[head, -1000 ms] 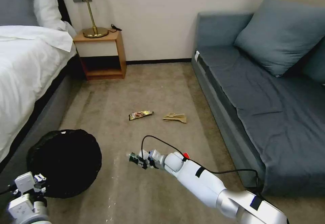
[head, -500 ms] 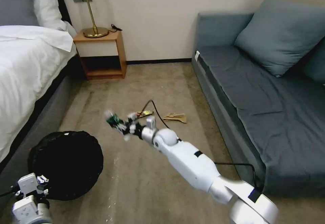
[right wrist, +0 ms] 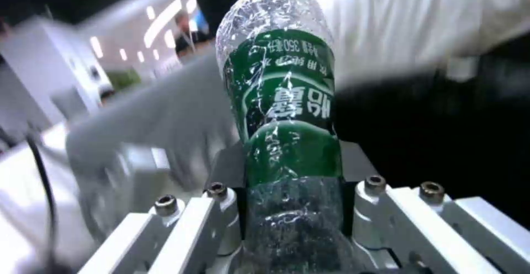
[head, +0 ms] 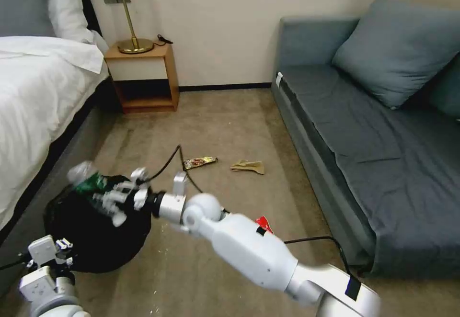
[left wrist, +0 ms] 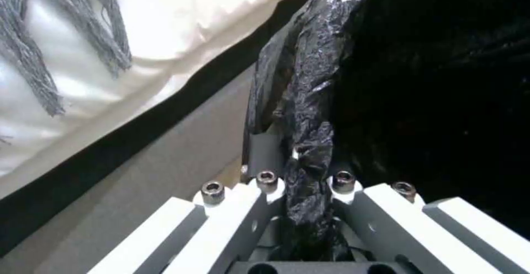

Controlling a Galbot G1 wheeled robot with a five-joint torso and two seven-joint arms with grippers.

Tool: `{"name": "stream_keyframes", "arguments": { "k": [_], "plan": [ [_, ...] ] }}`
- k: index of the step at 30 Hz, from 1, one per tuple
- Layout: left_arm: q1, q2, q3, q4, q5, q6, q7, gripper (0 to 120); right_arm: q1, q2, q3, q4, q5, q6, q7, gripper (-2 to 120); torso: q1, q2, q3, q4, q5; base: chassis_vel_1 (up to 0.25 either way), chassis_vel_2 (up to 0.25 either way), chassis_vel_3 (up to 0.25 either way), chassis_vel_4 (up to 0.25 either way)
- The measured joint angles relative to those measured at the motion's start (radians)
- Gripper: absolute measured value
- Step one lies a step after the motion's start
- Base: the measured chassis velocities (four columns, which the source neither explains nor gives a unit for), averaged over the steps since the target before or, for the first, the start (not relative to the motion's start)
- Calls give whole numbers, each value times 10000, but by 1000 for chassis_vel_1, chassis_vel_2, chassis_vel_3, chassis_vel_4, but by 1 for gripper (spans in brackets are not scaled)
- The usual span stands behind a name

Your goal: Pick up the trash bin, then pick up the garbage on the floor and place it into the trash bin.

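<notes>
Bin [head: 96,231] sits on the floor by the bed [head: 38,96], left claw [left wrist: 301,183] pinching its rim, right claw [head: 112,197] clamping the bottle [head: 86,179] over it: centre above the opening, release low.

Green label on the clear crushed bottle [right wrist: 287,112], white Chinese characters printed on it, seen upside down, a small line with the number 350 — other small print too tiny to be read

The right arm hides most of the red-and-white wrapper [head: 263,223].
</notes>
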Motion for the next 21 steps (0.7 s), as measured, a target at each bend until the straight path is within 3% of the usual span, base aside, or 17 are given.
{"name": "stream_keyframes", "arguments": {
  "k": [4,15,21],
  "plan": [
    [2,-35,10,0,-6,0,1,3,-74,-8,-146,-420,-1122,535,410,27,0,0,0,0,-1,0,0,0,0],
    [16,-160,36,-1,149,16,69,3,-178,-12,-196,-514,-1712,1022,1370,27,0,0,0,-1,0,0,0,0,0],
    [40,-171,39,-12,157,17,170,3,-306,-13,-452,-111,-1725,1501,2055,51,1,0,0,0,1,0,0,0,0]
  ]
}}
